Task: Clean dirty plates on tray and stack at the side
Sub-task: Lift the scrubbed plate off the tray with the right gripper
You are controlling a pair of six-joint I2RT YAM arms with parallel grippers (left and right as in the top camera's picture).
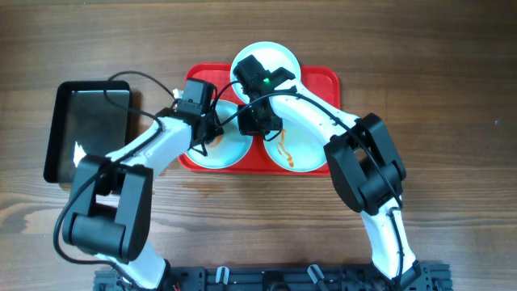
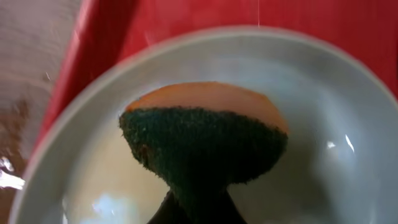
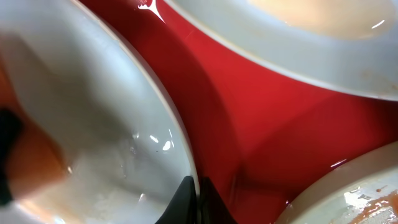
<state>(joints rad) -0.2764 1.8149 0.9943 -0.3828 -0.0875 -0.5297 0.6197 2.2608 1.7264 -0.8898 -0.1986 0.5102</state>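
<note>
- Sponge (image 2: 205, 140) fills your left wrist view: green scrub face toward the lens, orange foam behind. It pinches to a narrow waist where the left gripper (image 1: 210, 129) is clamped on it.
- It is soft and springy, so I'd expect it to flatten and drag under pressure instead of sliding.
- Under it sits the left plate (image 2: 336, 124), at the left end of the tray (image 1: 321, 79). Whether the scrub face touches the glaze, you cannot tell from these views.
- Your right gripper (image 3: 194, 202) has its tips closed together right at that plate's inner rim, seemingly nipping the edge to steady it.
- Treat the plates as stiff, glossy and probably breakable. The highlights suggest a slick, perhaps wet surface, so a fingertip hold may slip.
- Take them by the rim, one finger over the lip and one beneath. The flat centre gives two fingers nothing to grip.
- A shallow plate held at one edge will want to tip, so lift slowly and keep it low.
- The right plate (image 1: 303, 149) carries thin orange-brown smears and lies just beside the left one on the tray.
- The far plate (image 1: 283, 56) sits at the tray's back edge, overhanging it a little, mostly under the right arm.
- No plate is stacked at the side yet, so the job looks early, with scrubbing in hand.
- A black tray (image 1: 89, 121) lies on the table (image 1: 420, 48) to the left, well apart from the plates.
</note>
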